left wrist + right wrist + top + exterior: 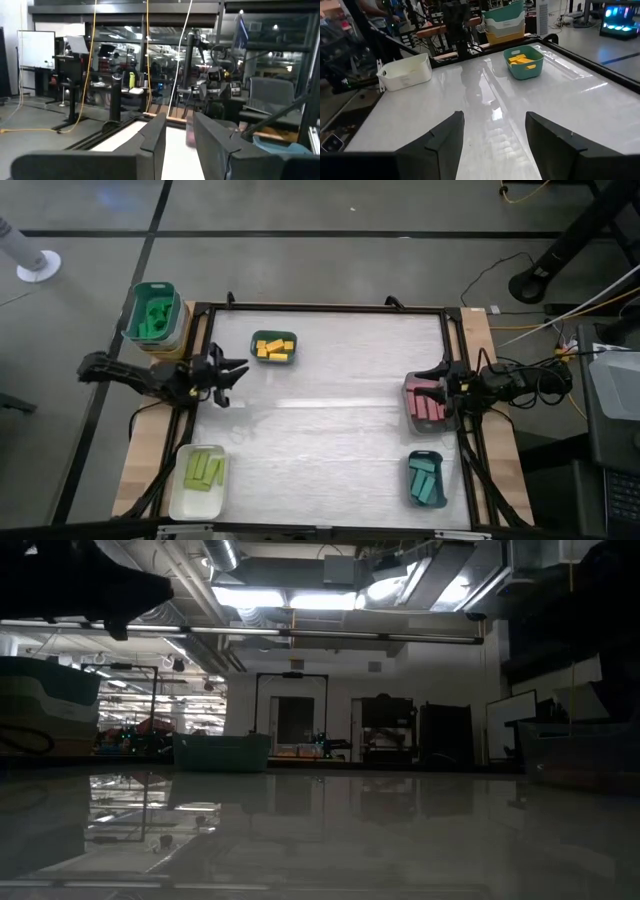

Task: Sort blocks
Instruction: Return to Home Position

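Observation:
All the blocks I see lie in trays. Yellow-orange blocks (pixel 274 347) fill a teal tray (pixel 256 340) at the far left, also seen as the teal tray (pixel 522 71) in the right wrist view. Lime green blocks (pixel 204 468) lie in a white tray (pixel 190 502) at the near left. Pink blocks (pixel 428 402) sit in a grey tray (pixel 412 383) at the right edge, and teal blocks (pixel 426 480) in a teal tray (pixel 411 460) at the near right. My left gripper (pixel 238 378) hovers open at the left edge, holding nothing. My right gripper (pixel 436 380) hangs open and holding nothing over the grey tray.
A green tub (pixel 152 313) with bright green pieces stands on stacked trays beyond the table's far left corner. A dark frame (pixel 320 307) rims the table. The white middle of the table (pixel 330 430) lies bare between the four trays.

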Tool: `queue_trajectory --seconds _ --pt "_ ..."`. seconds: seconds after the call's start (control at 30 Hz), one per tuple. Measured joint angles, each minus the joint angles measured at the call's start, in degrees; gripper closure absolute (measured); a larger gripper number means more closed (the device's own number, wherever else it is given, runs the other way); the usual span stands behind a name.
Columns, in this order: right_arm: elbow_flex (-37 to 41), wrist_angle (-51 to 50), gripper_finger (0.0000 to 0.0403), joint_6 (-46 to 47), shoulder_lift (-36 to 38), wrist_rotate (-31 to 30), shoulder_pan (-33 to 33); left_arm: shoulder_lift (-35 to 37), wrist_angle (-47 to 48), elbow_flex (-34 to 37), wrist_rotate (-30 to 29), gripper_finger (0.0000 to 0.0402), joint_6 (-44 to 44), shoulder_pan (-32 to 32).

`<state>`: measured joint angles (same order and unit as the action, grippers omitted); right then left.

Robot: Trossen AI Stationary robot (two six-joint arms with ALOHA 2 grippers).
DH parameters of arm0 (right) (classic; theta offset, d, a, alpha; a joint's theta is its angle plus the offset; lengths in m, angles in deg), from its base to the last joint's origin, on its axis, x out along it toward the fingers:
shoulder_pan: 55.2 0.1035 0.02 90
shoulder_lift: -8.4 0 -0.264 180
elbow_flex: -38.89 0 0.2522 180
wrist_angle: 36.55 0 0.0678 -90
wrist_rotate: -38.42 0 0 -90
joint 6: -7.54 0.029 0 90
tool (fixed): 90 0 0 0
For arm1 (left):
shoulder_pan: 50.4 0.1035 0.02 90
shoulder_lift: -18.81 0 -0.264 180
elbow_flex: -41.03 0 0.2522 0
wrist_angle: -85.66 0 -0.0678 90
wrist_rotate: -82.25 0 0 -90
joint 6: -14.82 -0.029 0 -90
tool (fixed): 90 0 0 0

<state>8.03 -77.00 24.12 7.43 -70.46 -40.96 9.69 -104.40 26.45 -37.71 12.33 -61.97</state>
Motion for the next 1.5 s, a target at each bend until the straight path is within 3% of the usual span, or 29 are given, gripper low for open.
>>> queue_trajectory --seconds 0.17,0.67,1.07,1.27,1.5 --pt "-0.02 -0.61 0.0194 1.03 0.00 0.05 0.00 9.05 11.22 0.01 0.04 0.0315 0.70 -0.07" --pt "-0.02 -1.79 0.0194 2.43 0.09 1.55 0.02 8.80 20.93 -0.15 1.39 0.0315 2.11 -0.48" --pt "15.95 28.97 0.0194 -5.25 0.15 8.46 0.00 8.41 21.00 -0.15 1.68 0.0315 2.00 -0.48" --pt "16.39 30.29 0.0194 -9.39 0.11 9.39 0.00 7.64 21.04 -0.15 1.69 0.0315 2.04 -0.48" --pt "16.46 30.27 0.0194 -18.66 -0.04 3.85 0.00 4.80 21.06 -0.15 1.69 0.0315 2.28 -0.44"
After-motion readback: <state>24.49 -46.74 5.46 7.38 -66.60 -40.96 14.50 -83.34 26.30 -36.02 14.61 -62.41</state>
